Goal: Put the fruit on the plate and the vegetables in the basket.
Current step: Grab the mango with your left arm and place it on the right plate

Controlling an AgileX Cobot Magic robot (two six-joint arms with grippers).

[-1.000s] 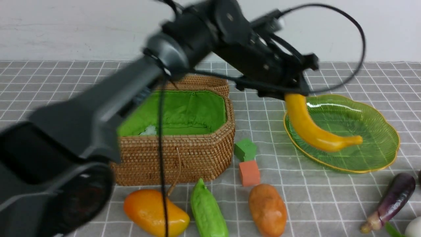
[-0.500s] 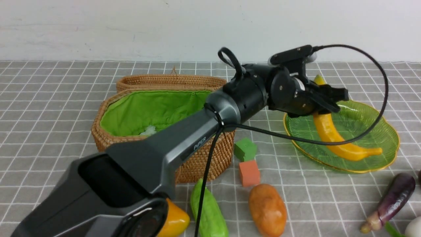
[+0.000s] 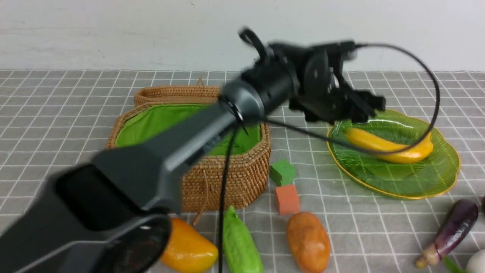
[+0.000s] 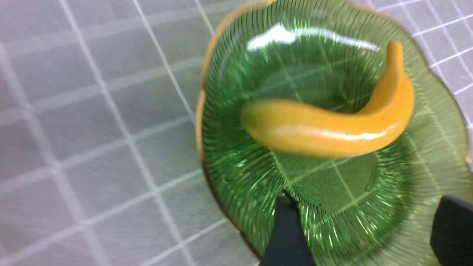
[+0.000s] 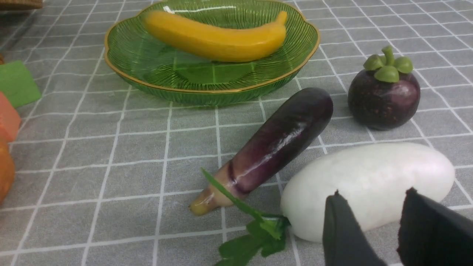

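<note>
Banana: long, yellow, curved; lies flat in the shallow translucent green glass plate, clear of both grippers.
Left arm: left gripper hovers over the plate on the basket side, fingers spread wide with nothing between them.
Right arm: right gripper sits low over the table, fingers slightly apart and empty.
Fruit outstanding: plump orange-yellow mango at the near left; round dark-purple mangosteen beside the plate.
Deciding relation: smooth white oblong vegetable lies just ahead of the right gripper, far nearer to it than to the left arm. Its long axis runs along the finger spacing, not across it, so a wrist turn is judged necessary.
Destination: octagonal woven wicker basket, lid open, well to the left.
</note>
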